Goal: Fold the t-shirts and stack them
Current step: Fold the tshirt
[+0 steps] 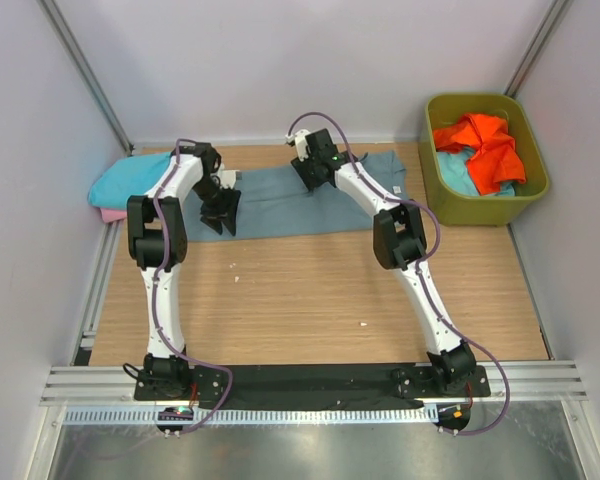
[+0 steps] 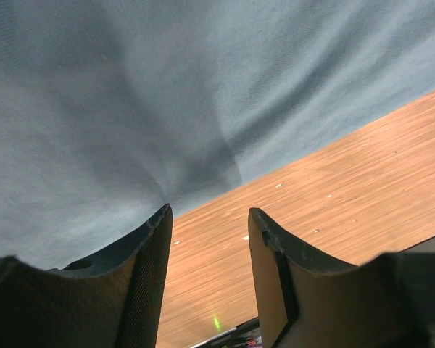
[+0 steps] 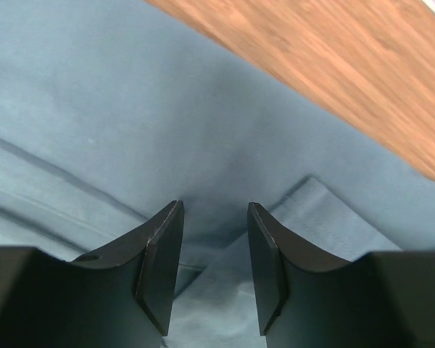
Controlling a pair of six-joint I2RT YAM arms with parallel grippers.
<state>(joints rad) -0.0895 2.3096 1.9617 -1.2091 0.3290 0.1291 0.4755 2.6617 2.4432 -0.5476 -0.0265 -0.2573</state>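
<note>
A large grey-blue t-shirt [image 1: 310, 205] lies spread flat across the far part of the table. My left gripper [image 1: 220, 215] is open at the shirt's near left edge. In the left wrist view the left gripper [image 2: 210, 214] has bare wood between its jaws and the grey-blue cloth [image 2: 167, 94] just beyond the tips. My right gripper [image 1: 305, 170] is open over the middle of the shirt. In the right wrist view the right gripper [image 3: 215, 206] is over the cloth [image 3: 130, 109], beside a folded sleeve edge [image 3: 319, 210]. Neither gripper holds anything.
A turquoise shirt [image 1: 130, 180] lies on a pink one [image 1: 110, 214] at the far left. An olive-green tub [image 1: 480, 210] at the far right holds an orange shirt [image 1: 485, 145] and a light blue one [image 1: 458, 175]. Grey walls close three sides.
</note>
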